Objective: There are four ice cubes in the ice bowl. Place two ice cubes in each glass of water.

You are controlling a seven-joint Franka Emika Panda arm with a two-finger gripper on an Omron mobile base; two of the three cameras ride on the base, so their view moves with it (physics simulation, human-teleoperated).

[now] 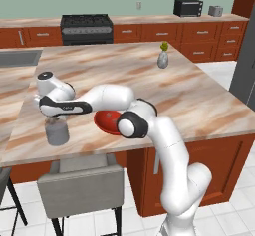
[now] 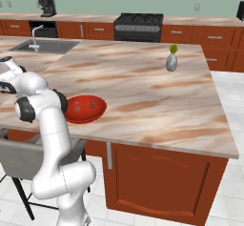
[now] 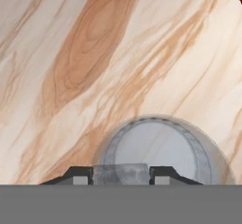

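Hand view has the tool (image 3: 121,175) pinching a cube (image 3: 121,173) right above the glass (image 3: 160,152); off-centre, so it might clip the rim.

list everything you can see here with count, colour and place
glass of water: one, grey translucent, near counter edge under the hand
ice cube: one, pale, between the fingertips above the glass
ice bowl: one, red, near counter edge beside the arm
ice cubes in bowl: pale specks, number unclear
vase: one, grey with green sprig, far side of counter
counter: one, marbled tan island
stove: one, black, back wall
sink: one, grey
chairs: two, grey, before the island
gripper: one, dark tips, shut on the cube
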